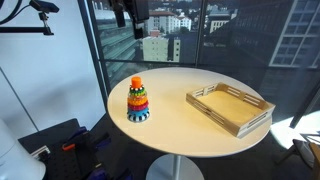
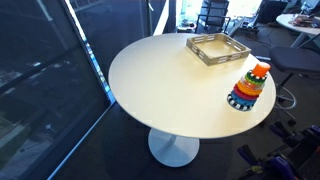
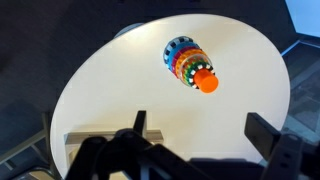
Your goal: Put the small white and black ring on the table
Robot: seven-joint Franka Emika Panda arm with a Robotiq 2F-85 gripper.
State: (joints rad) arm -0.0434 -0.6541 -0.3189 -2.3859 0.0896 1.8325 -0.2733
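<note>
The gripper hangs high above the table, jaws spread wide and holding nothing, looking down on the ring stacker so that the whole stack is in sight before a descent. The small white and black ring seems to sit high on that stack, just below the orange top, though it is too small to separate cleanly. The stacker stands upright near the table's left edge, well apart from the wooden tray on the right, so there is open tabletop between them for setting the ring down.
</note>
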